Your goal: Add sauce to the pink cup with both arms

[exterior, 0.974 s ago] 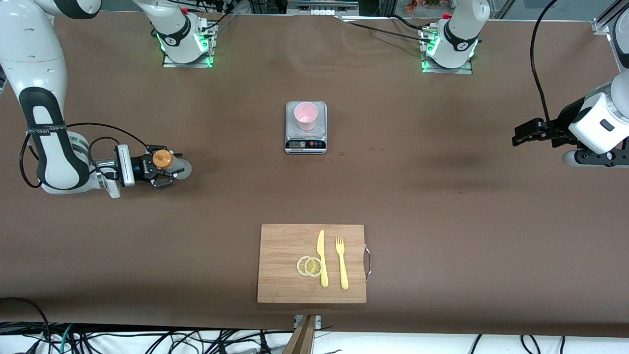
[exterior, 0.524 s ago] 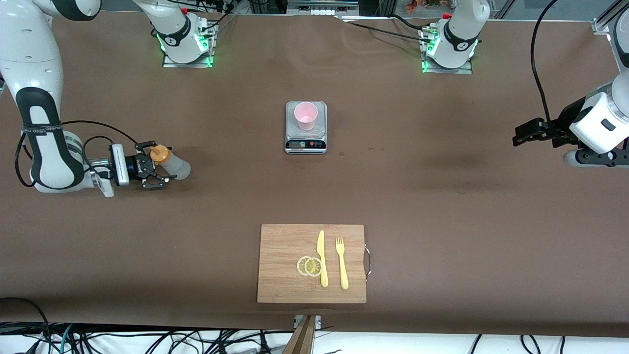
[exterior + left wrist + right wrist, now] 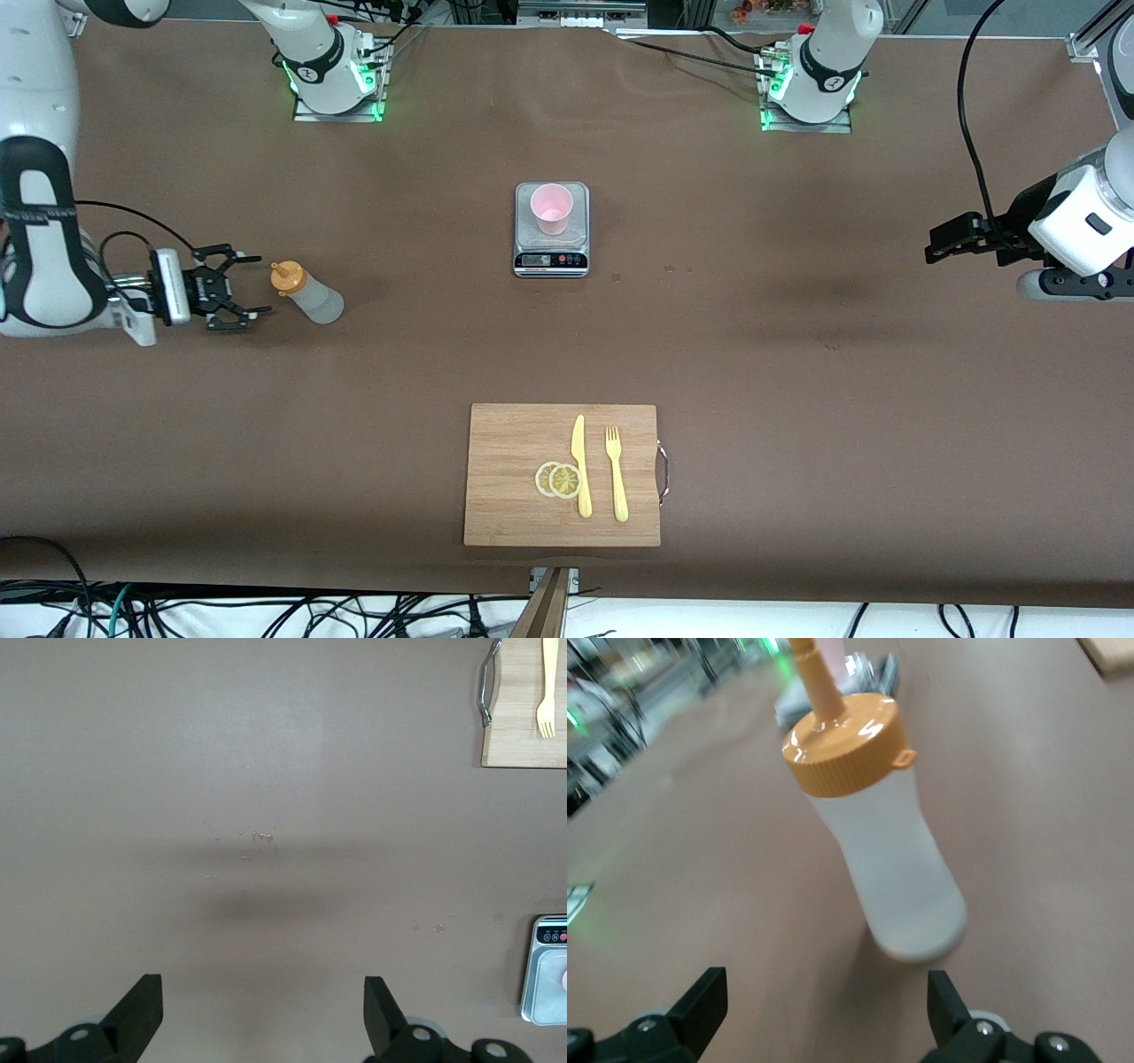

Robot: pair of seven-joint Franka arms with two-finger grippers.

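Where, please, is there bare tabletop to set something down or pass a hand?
Bare table lies between the scale and the cutting board, and from the scale toward the left claw, which waits open. It is tighter where the sauce bottle stands beside the open right claw. The board holds a knife, fork and lemon slices.

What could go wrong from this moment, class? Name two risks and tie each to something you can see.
1. The open right gripper sits just beside the standing sauce bottle; a stray sideways move might tip it.
2. The pink cup stands on a small scale; a nudge from the open left gripper, waiting at the table's end, could knock it off.
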